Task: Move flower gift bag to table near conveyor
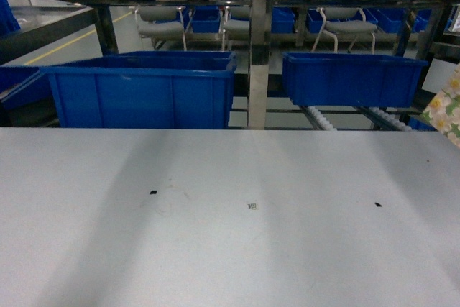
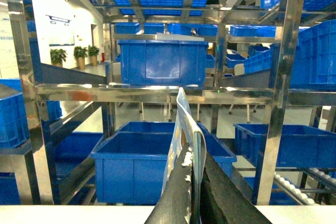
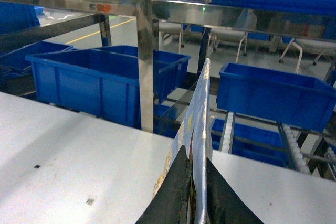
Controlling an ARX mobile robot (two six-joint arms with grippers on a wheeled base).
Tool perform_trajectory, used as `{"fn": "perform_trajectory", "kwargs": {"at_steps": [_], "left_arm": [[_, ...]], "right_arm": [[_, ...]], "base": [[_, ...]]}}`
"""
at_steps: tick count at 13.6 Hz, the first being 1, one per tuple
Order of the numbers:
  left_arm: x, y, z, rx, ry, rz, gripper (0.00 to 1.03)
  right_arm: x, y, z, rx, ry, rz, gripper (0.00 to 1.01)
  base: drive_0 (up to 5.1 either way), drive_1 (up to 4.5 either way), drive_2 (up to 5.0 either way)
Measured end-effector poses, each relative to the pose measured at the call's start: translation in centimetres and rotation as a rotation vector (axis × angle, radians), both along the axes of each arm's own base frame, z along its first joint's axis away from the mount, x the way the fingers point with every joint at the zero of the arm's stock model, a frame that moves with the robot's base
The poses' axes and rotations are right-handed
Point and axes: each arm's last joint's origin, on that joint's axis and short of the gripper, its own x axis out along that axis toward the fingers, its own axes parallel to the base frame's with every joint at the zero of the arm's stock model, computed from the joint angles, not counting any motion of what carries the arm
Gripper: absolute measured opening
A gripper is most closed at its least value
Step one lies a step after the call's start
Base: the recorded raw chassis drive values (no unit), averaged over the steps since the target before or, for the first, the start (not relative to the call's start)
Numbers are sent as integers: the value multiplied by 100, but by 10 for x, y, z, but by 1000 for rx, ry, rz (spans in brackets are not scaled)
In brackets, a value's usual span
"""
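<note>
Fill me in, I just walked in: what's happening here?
Each claw, left and right, is shut on the edge of a gift bag, held up over the white table. Its flowered side shows at the right edge of the head view. Blue bins and the roller conveyor lie behind the table.

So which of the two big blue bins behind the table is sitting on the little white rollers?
The right blue bin. White rollers poke out beneath its front. The left blue bin is bigger and shows no rollers under it.
</note>
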Motion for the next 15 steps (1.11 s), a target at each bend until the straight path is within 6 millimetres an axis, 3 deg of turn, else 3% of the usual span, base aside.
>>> {"fn": "perform_trajectory", "kwargs": {"at_steps": [2,7,10,13,15], "left_arm": [[0,0,0,0,0,0,2],[0,0,0,0,0,0,2],[0,0,0,0,0,0,2],[0,0,0,0,0,0,2],[0,0,0,0,0,0,2]], "right_arm": [[33,-9,-8,-21,-7,19,3],[91,-46,-59,-41,93,50,3],[104,-52,-83,-14,163,136,3],[122,-57,-93,-25,187,199,3],[123,-59,-103,-26,209,239,3]], "base": [[0,0,0],[0,0,0],[0,0,0],[0,0,0],[0,0,0]]}}
